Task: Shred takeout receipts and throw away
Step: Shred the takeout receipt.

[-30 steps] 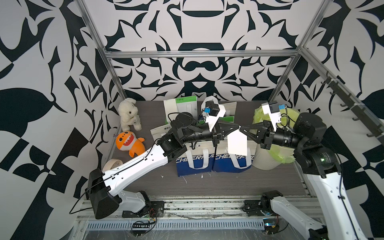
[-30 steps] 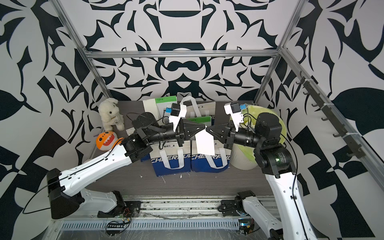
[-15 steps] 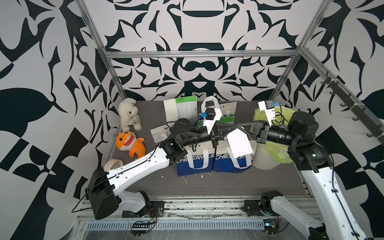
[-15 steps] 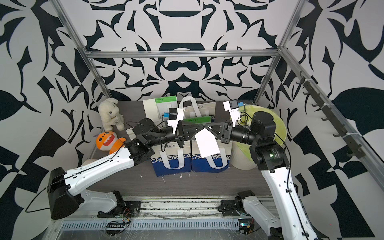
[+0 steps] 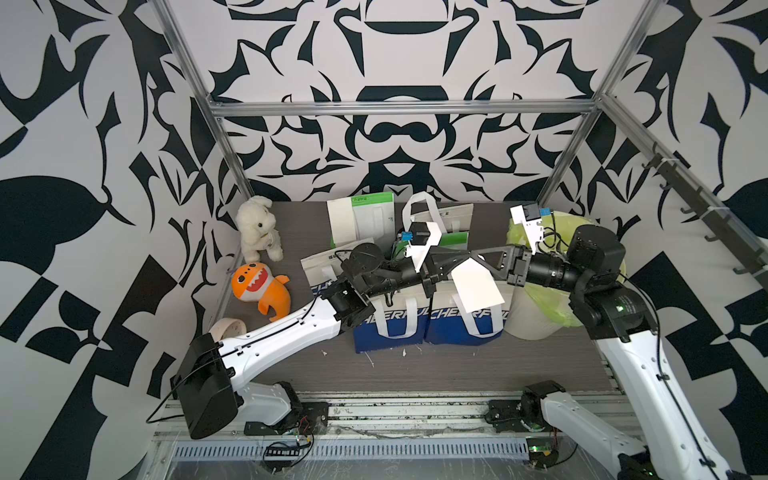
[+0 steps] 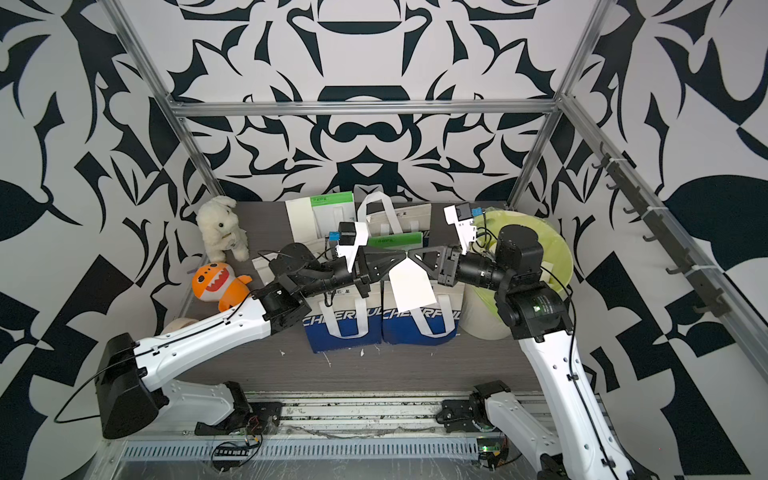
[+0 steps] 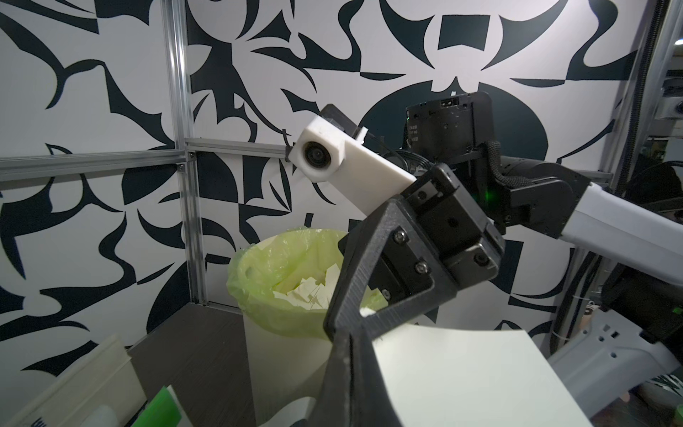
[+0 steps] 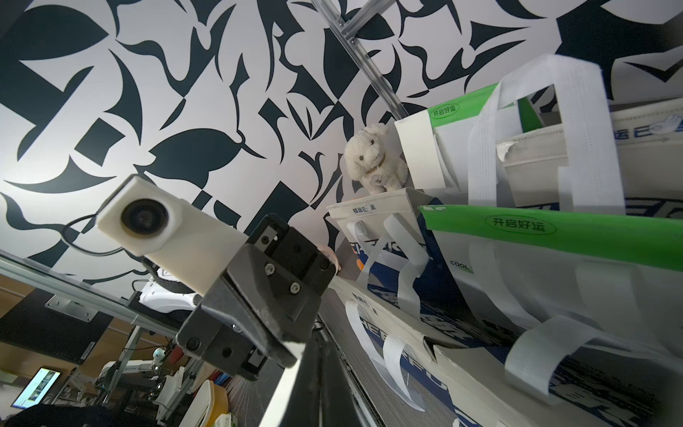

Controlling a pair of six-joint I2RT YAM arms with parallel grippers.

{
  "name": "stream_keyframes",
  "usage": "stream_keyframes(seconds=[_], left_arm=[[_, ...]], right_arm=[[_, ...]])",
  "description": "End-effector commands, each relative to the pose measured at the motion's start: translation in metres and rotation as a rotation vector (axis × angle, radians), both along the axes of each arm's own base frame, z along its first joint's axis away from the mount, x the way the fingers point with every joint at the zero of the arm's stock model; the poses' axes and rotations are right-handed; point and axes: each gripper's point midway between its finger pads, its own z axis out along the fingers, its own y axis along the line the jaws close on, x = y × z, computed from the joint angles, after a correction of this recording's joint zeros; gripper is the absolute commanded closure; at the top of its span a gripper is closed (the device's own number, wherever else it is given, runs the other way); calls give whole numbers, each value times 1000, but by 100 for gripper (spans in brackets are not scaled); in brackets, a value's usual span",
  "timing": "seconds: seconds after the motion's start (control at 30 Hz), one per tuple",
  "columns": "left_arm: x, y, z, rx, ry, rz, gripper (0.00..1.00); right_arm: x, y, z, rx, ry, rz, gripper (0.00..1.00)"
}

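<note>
A cream-white takeout receipt (image 5: 478,287) (image 6: 411,286) hangs by its top corner in mid-air over the blue bags. My left gripper (image 5: 468,259) (image 6: 400,258) and right gripper (image 5: 480,257) (image 6: 412,256) meet tip to tip at that corner, both shut on it. In the left wrist view the sheet (image 7: 462,369) spreads beside my shut left gripper (image 7: 347,369). In the right wrist view its edge (image 8: 286,384) runs along my right gripper (image 8: 318,388). Another receipt (image 5: 341,220) leans on the back green bag. The bin (image 5: 536,322) (image 7: 281,288) holds torn pieces (image 7: 310,292).
Two blue bags (image 5: 386,328) (image 5: 465,328) stand under the grippers, with white and green bags (image 5: 451,216) behind them. A white plush (image 5: 257,228), an orange plush (image 5: 259,286) and a tape roll (image 5: 226,328) sit at the left. Paper bits (image 5: 324,353) lie on the table.
Both wrists have turned a little and the right forearm has shifted left. The receipt stays pinched between the two grippers at about the same spot.
</note>
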Motion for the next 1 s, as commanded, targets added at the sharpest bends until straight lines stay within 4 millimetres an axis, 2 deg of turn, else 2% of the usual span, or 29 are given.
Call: stream_keyframes(seconds=[0.0, 0.2, 0.47, 0.57, 0.7, 0.87, 0.97], left_arm=[[-12, 16, 48, -151, -142, 29, 100], [-13, 11, 48, -162, -169, 42, 100], [-20, -6, 36, -66, -237, 65, 100], [-23, -14, 30, -21, -269, 76, 100], [-25, -15, 31, -36, -288, 80, 100], [-37, -11, 34, -52, -325, 49, 100], [-44, -5, 40, -88, -343, 32, 100]], right_arm=[[11, -10, -37, -75, 127, -102, 100], [20, -18, -53, -75, 226, -198, 100], [13, -21, -51, -93, 215, -240, 100], [9, -23, -61, -158, 226, -262, 100], [10, -26, -73, -216, 252, -281, 100], [24, -32, -102, -295, 375, -340, 100], [34, -38, -109, -339, 402, -380, 100]])
